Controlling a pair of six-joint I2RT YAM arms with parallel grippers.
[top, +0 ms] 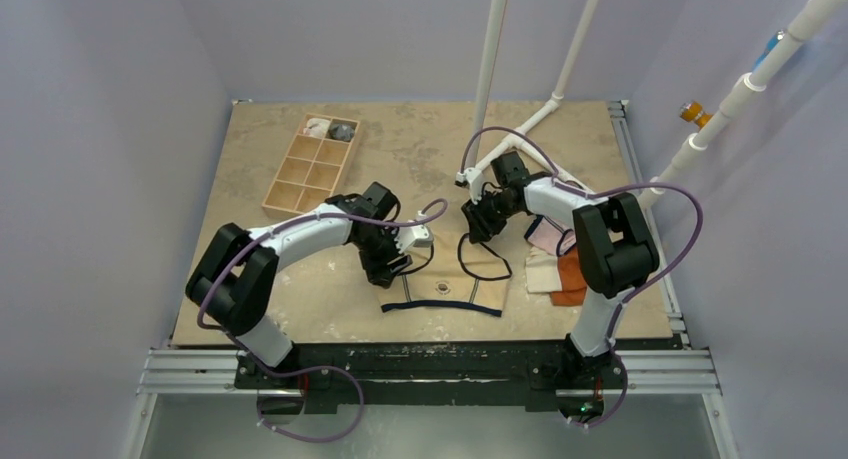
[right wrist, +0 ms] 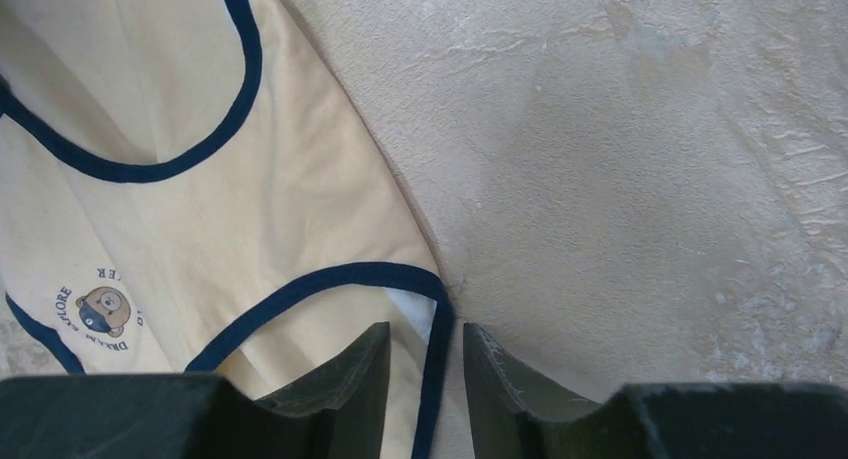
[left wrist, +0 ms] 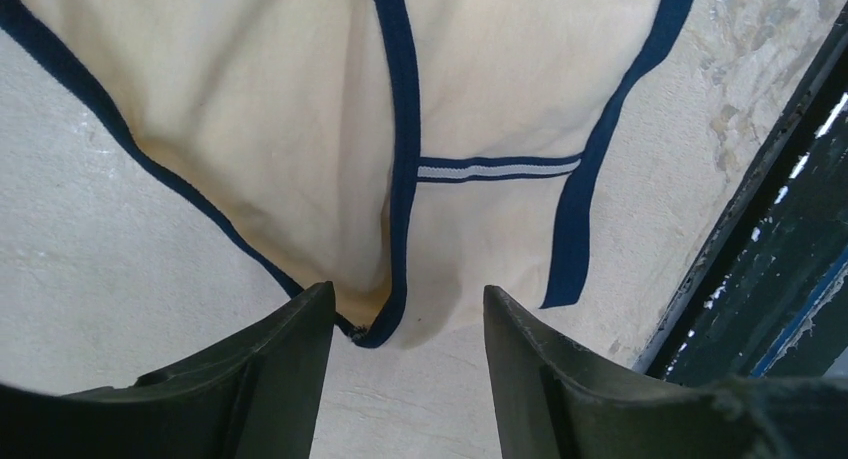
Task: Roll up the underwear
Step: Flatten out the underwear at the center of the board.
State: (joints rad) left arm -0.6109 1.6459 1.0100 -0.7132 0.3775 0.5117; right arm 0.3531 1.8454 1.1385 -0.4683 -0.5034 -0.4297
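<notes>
The tan-beige underwear (top: pixel 455 271) with navy edging lies flat on the table between the two arms, its waistband toward the front edge. My left gripper (top: pixel 405 257) is at its left side. In the left wrist view my left gripper (left wrist: pixel 410 301) is open, and a navy-edged corner of the underwear (left wrist: pixel 300 129) lies between the fingers (left wrist: pixel 290 369). My right gripper (top: pixel 478 224) is at the far right corner. In the right wrist view my right gripper (right wrist: pixel 427 337) has its jaws narrowly apart, straddling the navy edge of the underwear (right wrist: pixel 200 219), which has a small bear print.
A wooden compartment box (top: pixel 310 161) sits at the back left. Pink briefs (top: pixel 545 237), an orange cloth (top: pixel 572 276) and a cream cloth (top: pixel 540 277) lie under the right arm. White pipes (top: pixel 490 69) rise at the back. The table's dark front rail (left wrist: pixel 780 259) is close.
</notes>
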